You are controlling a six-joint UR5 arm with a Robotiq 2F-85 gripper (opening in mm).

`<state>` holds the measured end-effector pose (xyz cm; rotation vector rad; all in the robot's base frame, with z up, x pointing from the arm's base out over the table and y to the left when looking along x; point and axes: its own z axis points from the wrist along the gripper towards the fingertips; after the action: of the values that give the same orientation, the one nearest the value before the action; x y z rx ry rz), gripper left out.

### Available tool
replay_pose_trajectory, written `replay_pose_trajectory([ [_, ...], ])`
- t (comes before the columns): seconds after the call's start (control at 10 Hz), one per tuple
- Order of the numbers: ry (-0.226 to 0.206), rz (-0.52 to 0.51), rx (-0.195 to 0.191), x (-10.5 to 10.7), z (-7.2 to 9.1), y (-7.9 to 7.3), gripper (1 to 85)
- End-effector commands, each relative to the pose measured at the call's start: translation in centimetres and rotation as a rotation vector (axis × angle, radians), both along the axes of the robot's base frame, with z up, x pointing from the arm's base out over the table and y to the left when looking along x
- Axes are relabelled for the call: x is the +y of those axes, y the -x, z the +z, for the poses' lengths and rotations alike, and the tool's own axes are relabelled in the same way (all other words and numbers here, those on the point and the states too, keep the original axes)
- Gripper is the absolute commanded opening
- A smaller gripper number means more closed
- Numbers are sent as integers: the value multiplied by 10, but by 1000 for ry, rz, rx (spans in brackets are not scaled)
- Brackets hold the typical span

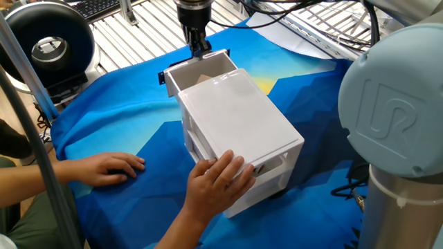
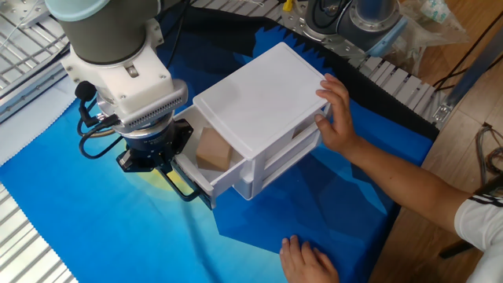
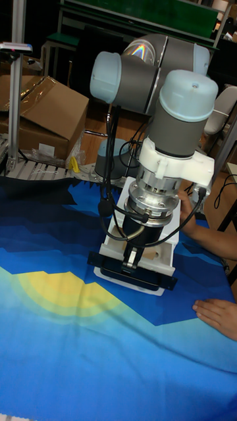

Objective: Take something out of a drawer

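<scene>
White plastic is forming one small drawer unit (image 1: 239, 128) with two drawers; the upper drawer (image 2: 206, 174) is standing pulled out, and one light-brown wooden cube (image 2: 212, 148) is sitting inside it, just behind the end effector (image 3: 133, 258). One end effector is hanging at the drawer's front edge by the black handle (image 3: 135, 268), its fingers pointing down; whether they are gripping the handle cannot be told. Two human hands are showing: one hand (image 1: 216, 181) is pressing on the unit's far end, away from the end effector, and the other hand (image 1: 109, 167) is lying flat on the cloth. One blue cloth with a yellow patch (image 3: 59, 329) is covering the worktop. One cardboard box (image 3: 46, 115) is sitting behind, in a dim room.
</scene>
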<state>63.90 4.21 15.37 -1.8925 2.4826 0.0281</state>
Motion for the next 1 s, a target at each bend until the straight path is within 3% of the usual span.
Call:
replay_pose_trajectory([
  [0.0,-14,-12,-9,3,1,-3,10],
  [0.1,-6,5,-2,0,1,-1,10],
  [0.2,-28,8,7,3,1,-2,10],
  [0.5,-40,24,8,3,0,-10,10],
  [0.9,-58,53,0,8,-5,-26,10],
])
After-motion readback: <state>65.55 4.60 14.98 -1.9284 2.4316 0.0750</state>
